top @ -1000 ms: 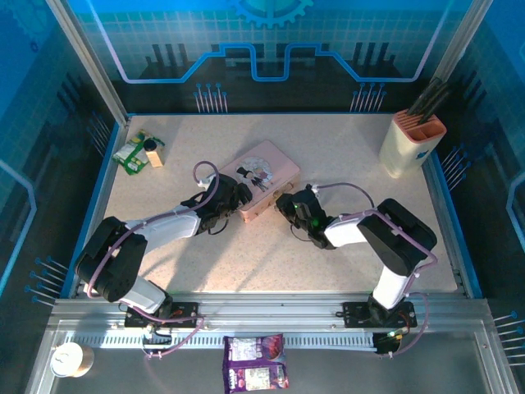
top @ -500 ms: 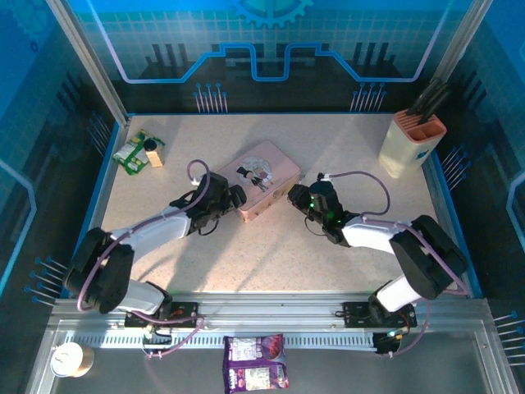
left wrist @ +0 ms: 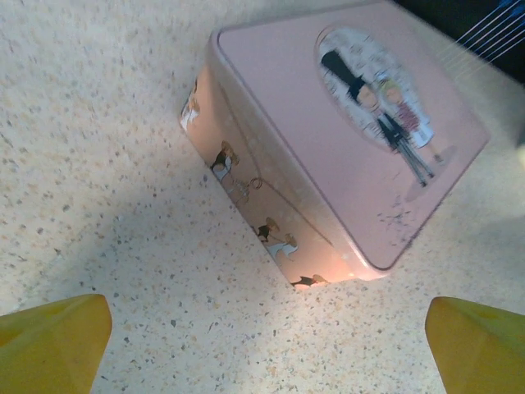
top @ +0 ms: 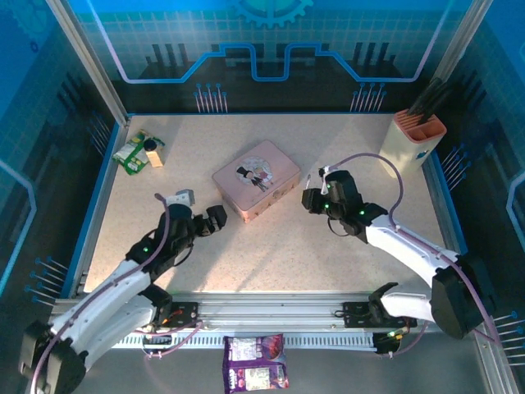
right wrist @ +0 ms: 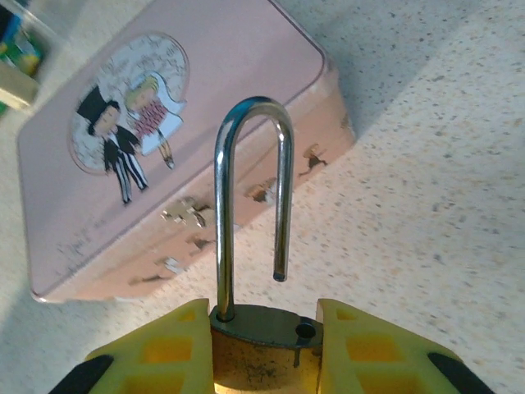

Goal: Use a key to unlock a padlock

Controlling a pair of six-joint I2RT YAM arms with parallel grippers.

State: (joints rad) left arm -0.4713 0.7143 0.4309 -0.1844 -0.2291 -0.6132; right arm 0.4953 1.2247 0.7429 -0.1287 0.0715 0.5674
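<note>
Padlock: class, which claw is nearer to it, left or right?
Right. The right claw grips the padlock by its body; the left claw sits open, to the left of the pink tin.

The padlock point(right wrist: 259, 343) is small, w/ a scratched brass-coloured body and a thin silvery shackle. It is unlocked: left leg of the shackle sits in the body, right leg hangs free above its hole. It stands upright, body clamped btw. the yellow fingers of the right gripper point(right wrist: 261, 316).
</note>
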